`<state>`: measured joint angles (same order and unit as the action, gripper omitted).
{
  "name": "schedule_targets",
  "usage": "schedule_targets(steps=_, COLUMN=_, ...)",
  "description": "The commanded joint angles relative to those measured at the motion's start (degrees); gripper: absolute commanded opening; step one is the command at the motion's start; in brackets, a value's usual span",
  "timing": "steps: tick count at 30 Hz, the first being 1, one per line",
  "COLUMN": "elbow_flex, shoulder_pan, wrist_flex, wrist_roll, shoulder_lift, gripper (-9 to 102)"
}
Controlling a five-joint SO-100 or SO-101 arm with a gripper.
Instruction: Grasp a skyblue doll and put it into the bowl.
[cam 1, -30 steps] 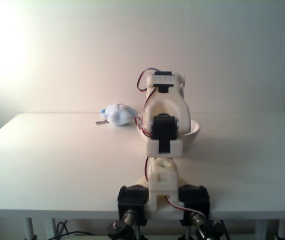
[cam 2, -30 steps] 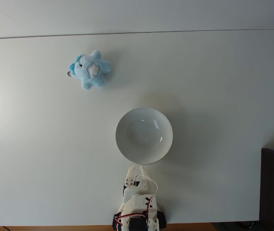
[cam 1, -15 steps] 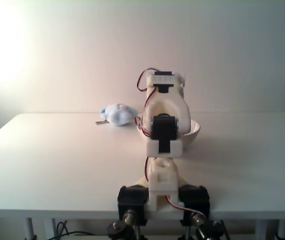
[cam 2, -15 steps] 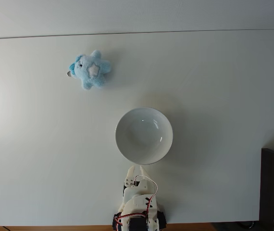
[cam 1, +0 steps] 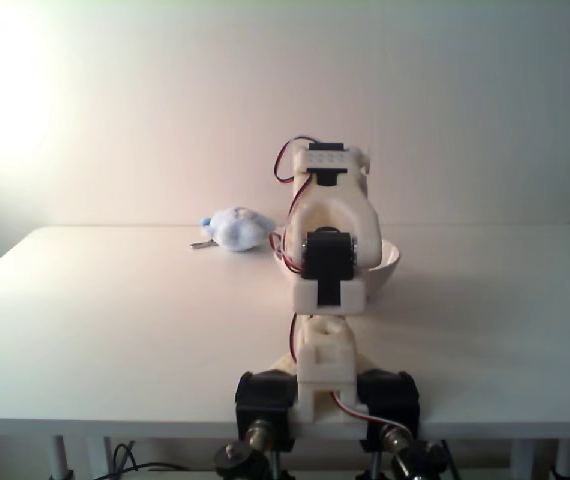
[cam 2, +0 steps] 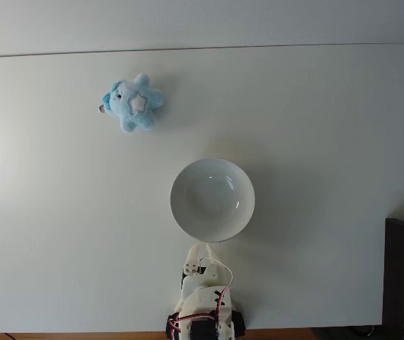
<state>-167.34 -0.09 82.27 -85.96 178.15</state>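
The gripper (cam 2: 196, 249) sat folded at the bowl (cam 2: 212, 200), empty, its jaws nearly closed; the skyblue doll (cam 2: 134, 103) lay well apart, ungrasped

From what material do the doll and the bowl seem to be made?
The skyblue doll looks like soft plush fabric: its outline is fuzzy and matte, with a whitish star patch. The bowl looks like glazed ceramic or smooth plastic, I cannot tell which: its white inside is even and shows small shiny highlights.

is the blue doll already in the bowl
No, in the top-down fixed view the skyblue doll lies on the table, apart from the bowl.
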Motion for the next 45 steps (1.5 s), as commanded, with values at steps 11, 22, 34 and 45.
schedule_targets(steps=11, elbow_flex=-1.93, shoulder_pan=-0.53, wrist_flex=1.23, wrist_roll=-0.09, shoulder_lift=16.61, gripper=6)
schedule_targets(steps=22, elbow_flex=2.11, shoulder_pan=0.09, wrist_flex=0.70, wrist_roll=-0.18, shoulder_lift=16.70, gripper=6)
schedule_targets(steps=34, elbow_flex=14.50, shoulder_pan=-0.18, wrist_flex=0.70, wrist_roll=-0.18, shoulder_lift=16.70, gripper=6)
schedule_targets(steps=45, elbow_flex=26.54, shoulder_pan=-0.53, wrist_flex=0.62, wrist_roll=-0.18, shoulder_lift=16.70, gripper=6)
